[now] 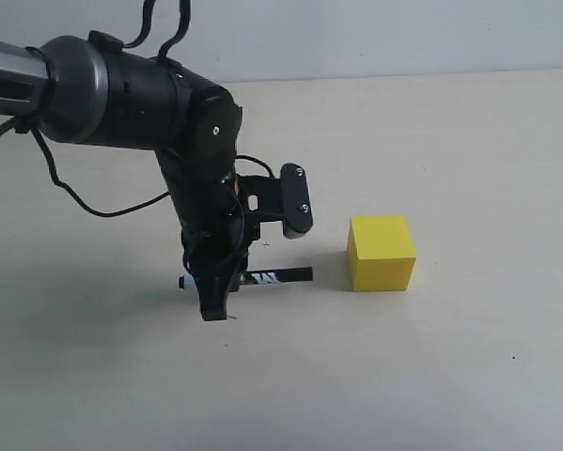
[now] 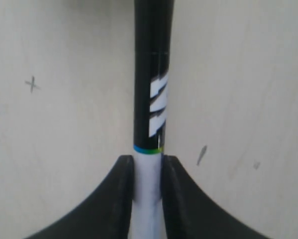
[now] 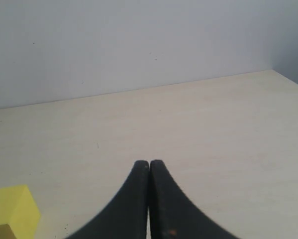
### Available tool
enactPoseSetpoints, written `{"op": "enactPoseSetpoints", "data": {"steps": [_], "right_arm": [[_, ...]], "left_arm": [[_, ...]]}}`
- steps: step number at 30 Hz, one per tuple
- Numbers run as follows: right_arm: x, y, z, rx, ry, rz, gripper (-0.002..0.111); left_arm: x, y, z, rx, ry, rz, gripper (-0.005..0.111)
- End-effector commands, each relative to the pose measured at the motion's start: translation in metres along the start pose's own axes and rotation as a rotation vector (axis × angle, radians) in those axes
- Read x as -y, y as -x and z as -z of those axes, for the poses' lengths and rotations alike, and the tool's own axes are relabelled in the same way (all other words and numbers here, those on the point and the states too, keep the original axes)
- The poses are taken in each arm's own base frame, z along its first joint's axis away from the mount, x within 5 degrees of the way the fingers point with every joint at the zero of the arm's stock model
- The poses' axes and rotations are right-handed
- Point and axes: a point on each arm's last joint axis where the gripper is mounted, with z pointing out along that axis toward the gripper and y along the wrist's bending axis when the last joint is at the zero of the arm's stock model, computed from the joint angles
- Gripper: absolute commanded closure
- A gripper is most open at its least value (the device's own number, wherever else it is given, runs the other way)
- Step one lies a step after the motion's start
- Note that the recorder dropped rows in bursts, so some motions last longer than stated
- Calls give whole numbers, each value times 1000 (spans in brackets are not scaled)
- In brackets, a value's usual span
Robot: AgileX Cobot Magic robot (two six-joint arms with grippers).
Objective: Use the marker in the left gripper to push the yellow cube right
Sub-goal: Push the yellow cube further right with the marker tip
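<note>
Left fingers: the left gripper (image 1: 215, 305) is partly closed, its fingers (image 2: 123, 199) clamped on either side of the white barrel of the marker (image 2: 151, 99), just behind the coloured ring.
Marker: it is held level and low over the tabletop (image 1: 469, 141), left of centre in the exterior view, with its black end pointing right. Whether it touches the surface cannot be told.
Yellow cube: the yellow cube (image 1: 383, 254) sits right of centre in the exterior view, flat on the tabletop. It lies in line with the marker's black end, near it but apart.
Right fingers: the right gripper (image 3: 149, 167) is clenched, its tips pressed together on nothing, above the tabletop.
Surface: pale, wood-grained tabletop with a few small dark marks, one a pen cross (image 2: 32, 84).
Room: a plain light wall (image 3: 139, 45) runs along the far edge of the tabletop.
Count: one marker, one yellow cube, two grippers; only the left arm shows in the exterior view.
</note>
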Motion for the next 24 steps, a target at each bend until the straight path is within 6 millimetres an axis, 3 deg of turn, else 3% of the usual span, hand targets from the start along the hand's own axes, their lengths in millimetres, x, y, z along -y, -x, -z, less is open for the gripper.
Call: {"op": "enactPoseSetpoints", "data": {"steps": [1,4,12,15,24], "right_arm": [[0,-1,0,6,-3,13,108],[0,-1,0,6,-3,13,108],[0,-1,0,6,-3,13,108],[0,-1,0,6,-3,13,108],[0,-1,0,6,-3,13,108]], "left_arm": [[-11,-10,2,-3,5,46,107],[-12,-1,3,35,35,40,107],[-4,62,-2,124,81,-64,107],[-4,61,-2,97,63,-51,107],[-16,35,-3,-15,1,64,107]]}}
